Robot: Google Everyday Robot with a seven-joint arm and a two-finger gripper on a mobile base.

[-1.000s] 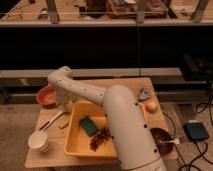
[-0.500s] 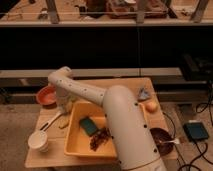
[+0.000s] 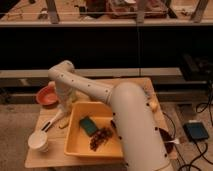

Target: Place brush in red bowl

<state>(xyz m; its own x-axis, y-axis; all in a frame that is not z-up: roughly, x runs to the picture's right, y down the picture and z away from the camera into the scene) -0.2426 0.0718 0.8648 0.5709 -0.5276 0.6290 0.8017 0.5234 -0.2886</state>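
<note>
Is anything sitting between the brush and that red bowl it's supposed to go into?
Nothing visible does. The brush lies on the table just in front of the red bowl. The gripper hangs by the brush's end nearest the yellow tub, which sits aside.

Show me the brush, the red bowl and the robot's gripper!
brush (image 3: 54, 121), camera view, middle of its white handle.
red bowl (image 3: 45, 97), camera view, its inner wall.
gripper (image 3: 64, 108), camera view, arm's low tip, by the brush.

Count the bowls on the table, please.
2. The red bowl sits left on the table; a dark bowl shows at the right, partly behind the arm. The gripper is at the brush. Others may be hidden.
</note>
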